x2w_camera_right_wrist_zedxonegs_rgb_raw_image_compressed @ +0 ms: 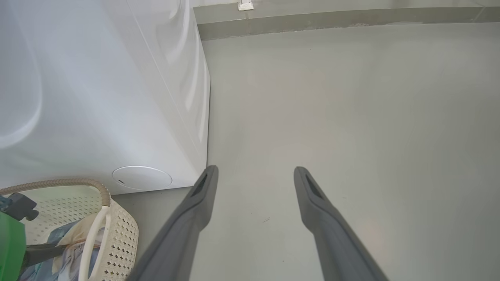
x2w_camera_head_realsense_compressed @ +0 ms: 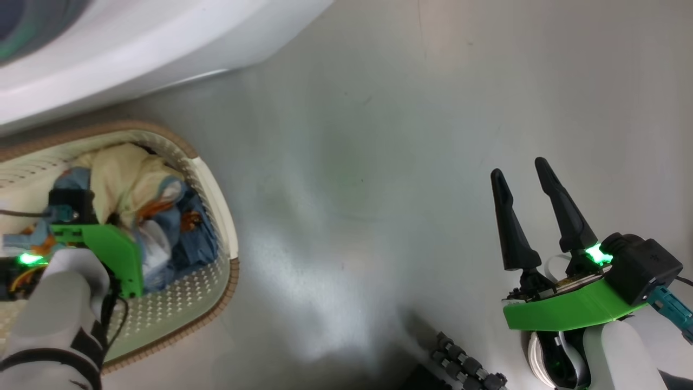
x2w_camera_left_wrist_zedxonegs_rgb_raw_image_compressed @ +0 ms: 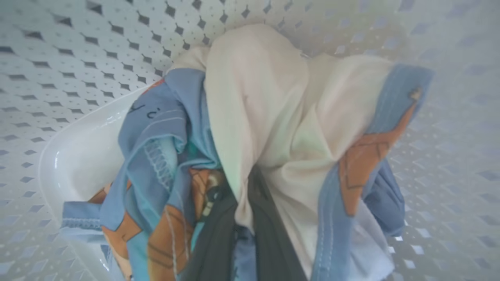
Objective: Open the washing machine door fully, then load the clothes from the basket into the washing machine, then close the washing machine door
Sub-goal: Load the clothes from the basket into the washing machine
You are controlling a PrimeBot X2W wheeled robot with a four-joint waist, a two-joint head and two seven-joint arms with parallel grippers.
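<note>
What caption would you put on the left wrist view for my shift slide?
Left tool shut on the cream and blue bear-print clothes, bunched inside the perforated basket.

Left tool (x2w_camera_left_wrist_zedxonegs_rgb_raw_image_compressed: 245,183) pinched closed; right tool (x2w_camera_head_realsense_compressed: 520,169) spread.

The clothes (x2w_camera_left_wrist_zedxonegs_rgb_raw_image_compressed: 273,128) sit in a heap in the white basket (x2w_camera_left_wrist_zedxonegs_rgb_raw_image_compressed: 58,78), which has lots of little holes. A cream piece lies on top of blue cloth with orange-brown prints. The left tool (x2w_camera_left_wrist_zedxonegs_rgb_raw_image_compressed: 244,191) squeezes a cream fold between its two dark fingers (x2w_camera_left_wrist_zedxonegs_rgb_raw_image_compressed: 273,238).
</note>
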